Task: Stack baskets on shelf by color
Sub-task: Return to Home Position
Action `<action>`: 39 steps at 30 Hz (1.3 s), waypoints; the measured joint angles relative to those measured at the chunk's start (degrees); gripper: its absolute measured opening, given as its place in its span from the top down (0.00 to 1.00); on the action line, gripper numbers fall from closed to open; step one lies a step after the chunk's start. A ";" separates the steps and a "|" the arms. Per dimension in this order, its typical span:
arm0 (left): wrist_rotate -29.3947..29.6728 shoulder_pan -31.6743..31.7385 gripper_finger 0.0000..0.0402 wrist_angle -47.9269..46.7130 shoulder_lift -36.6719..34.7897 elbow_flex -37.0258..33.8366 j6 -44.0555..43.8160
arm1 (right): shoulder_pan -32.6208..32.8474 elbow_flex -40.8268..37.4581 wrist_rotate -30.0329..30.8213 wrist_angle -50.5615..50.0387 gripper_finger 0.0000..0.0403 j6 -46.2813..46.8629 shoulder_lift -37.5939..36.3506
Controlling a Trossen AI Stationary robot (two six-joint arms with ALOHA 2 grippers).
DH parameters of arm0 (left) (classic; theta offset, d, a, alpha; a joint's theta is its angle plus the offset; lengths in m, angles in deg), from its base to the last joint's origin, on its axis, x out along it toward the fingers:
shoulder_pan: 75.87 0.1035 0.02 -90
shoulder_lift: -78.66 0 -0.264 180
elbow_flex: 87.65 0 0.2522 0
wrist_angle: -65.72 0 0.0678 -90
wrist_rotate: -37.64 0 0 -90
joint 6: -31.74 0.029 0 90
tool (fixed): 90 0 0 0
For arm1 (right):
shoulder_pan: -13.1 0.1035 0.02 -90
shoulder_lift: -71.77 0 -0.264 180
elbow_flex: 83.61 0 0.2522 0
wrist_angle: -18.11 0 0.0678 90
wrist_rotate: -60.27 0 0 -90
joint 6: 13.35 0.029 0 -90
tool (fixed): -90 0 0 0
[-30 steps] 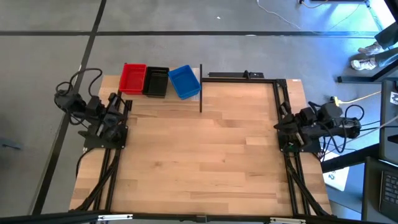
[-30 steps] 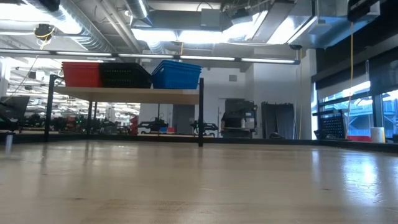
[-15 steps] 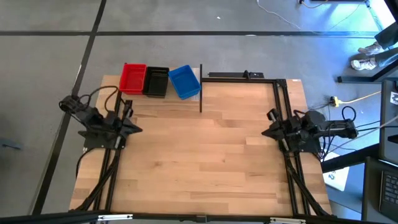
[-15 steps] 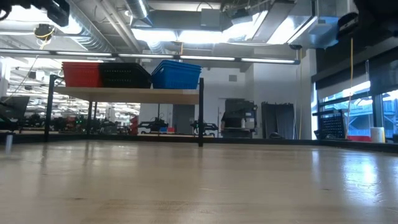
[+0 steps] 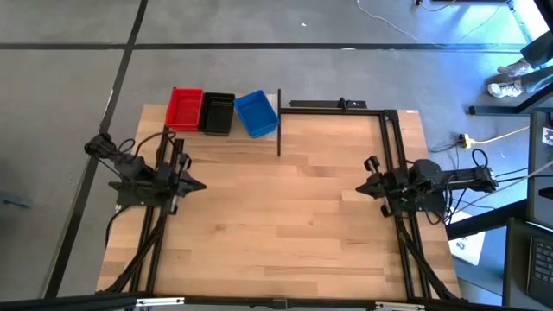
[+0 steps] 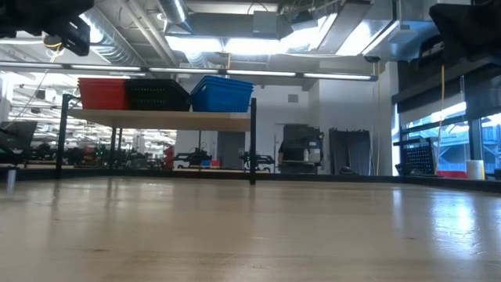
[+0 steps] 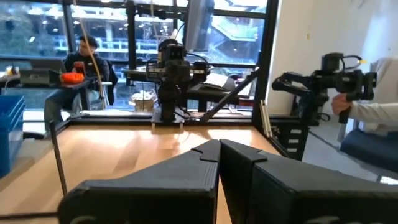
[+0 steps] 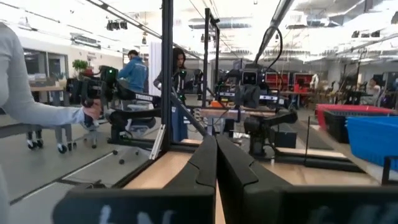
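Matte black jointed arms trail looping black cables, each ending in a pincer of two wedge-shaped fingers.

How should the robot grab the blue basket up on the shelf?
Probably from above, pinching a long wall at the rim: the blue basket is open-topped and sits skewed next to the black basket, so the grip should turn to match. A post crowds its right side.

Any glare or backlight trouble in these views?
Low view: ceiling lights flare above the shelf, and there is sheen on the tabletop at right. Left wrist view: bright windows backlight the right arm. High view: even, no harsh shadows.
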 joint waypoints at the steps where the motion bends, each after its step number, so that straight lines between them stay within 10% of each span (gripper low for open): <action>1: -0.40 0.00 1.00 -0.09 0.00 0.00 0.78 | 0.00 0.00 0.01 -0.04 1.00 -0.51 0.00; 39: -3.10 0.00 1.00 5.81 0.11 -9.62 2.66 | -0.02 0.07 1.84 -10.69 1.00 -2.89 0.07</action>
